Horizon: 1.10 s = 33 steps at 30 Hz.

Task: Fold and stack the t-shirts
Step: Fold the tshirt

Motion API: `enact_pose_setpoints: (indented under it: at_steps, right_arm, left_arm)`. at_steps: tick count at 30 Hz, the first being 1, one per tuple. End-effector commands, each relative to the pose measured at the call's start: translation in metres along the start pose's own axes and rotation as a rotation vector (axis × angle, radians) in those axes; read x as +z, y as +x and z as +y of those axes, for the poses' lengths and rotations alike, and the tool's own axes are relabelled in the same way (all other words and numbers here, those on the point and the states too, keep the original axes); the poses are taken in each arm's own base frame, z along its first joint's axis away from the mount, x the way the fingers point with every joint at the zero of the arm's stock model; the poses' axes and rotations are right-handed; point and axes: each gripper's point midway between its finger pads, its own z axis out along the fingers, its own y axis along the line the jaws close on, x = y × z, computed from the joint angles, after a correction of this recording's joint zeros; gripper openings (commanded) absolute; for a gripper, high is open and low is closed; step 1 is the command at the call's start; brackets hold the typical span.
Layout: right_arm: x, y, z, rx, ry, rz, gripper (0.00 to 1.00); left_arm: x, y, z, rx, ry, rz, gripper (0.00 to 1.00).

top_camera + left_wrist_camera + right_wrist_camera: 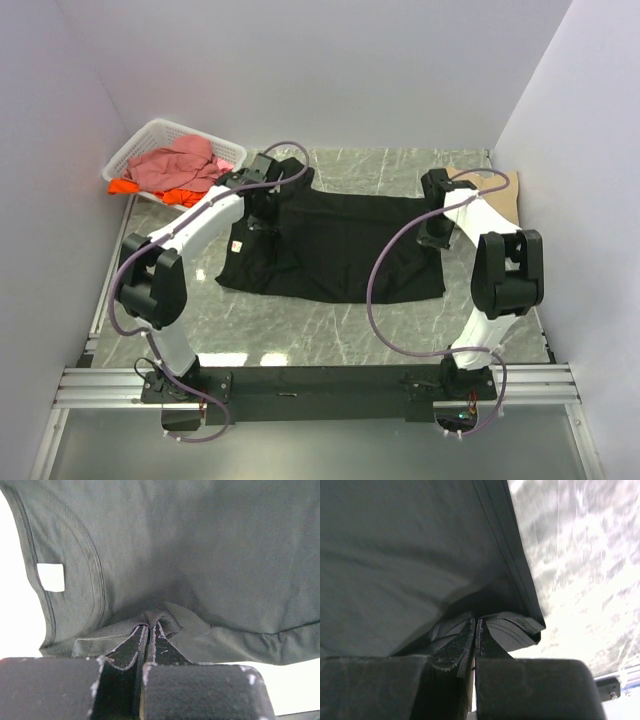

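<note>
A black t-shirt (335,245) lies spread on the marble table (330,330), partly folded, with a small white label (236,247) at its left edge. My left gripper (262,215) is shut on a pinch of the shirt's upper left part (160,617); the white neck label (51,577) shows beside it. My right gripper (436,232) is shut on the shirt's hemmed right corner (512,630). Pink (180,162) and orange (135,187) t-shirts lie bunched in the basket. A tan one is not in view.
A white plastic lattice basket (150,135) stands at the back left corner. A tan board (498,195) lies at the back right by the wall. White walls enclose the table on three sides. A metal rail (320,385) runs along the near edge.
</note>
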Motion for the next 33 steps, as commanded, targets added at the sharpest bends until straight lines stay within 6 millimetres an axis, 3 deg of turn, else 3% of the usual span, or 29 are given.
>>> enact_pose_setpoints:
  at_steps: [1, 7, 15, 25, 33]
  right_arm:
    - [-0.006, -0.023, -0.001, -0.011, 0.018, -0.044, 0.00]
    - [-0.010, -0.037, -0.001, -0.005, 0.018, -0.061, 0.00]
    - [-0.020, -0.050, 0.000, 0.014, 0.000, -0.091, 0.00]
    - [-0.028, -0.062, 0.003, 0.030, -0.016, -0.121, 0.00]
    - [-0.019, -0.066, 0.010, 0.020, -0.021, -0.098, 0.00]
  left_arm:
    - [-0.006, -0.035, -0.012, 0.057, 0.060, -0.082, 0.01]
    - [-0.003, -0.057, -0.008, 0.055, 0.071, -0.107, 0.01]
    - [-0.006, -0.069, 0.010, 0.021, 0.057, -0.119, 0.01]
    - [-0.008, -0.065, 0.026, -0.028, 0.044, -0.110, 0.01]
    - [0.001, -0.061, 0.032, -0.055, 0.020, -0.097, 0.00]
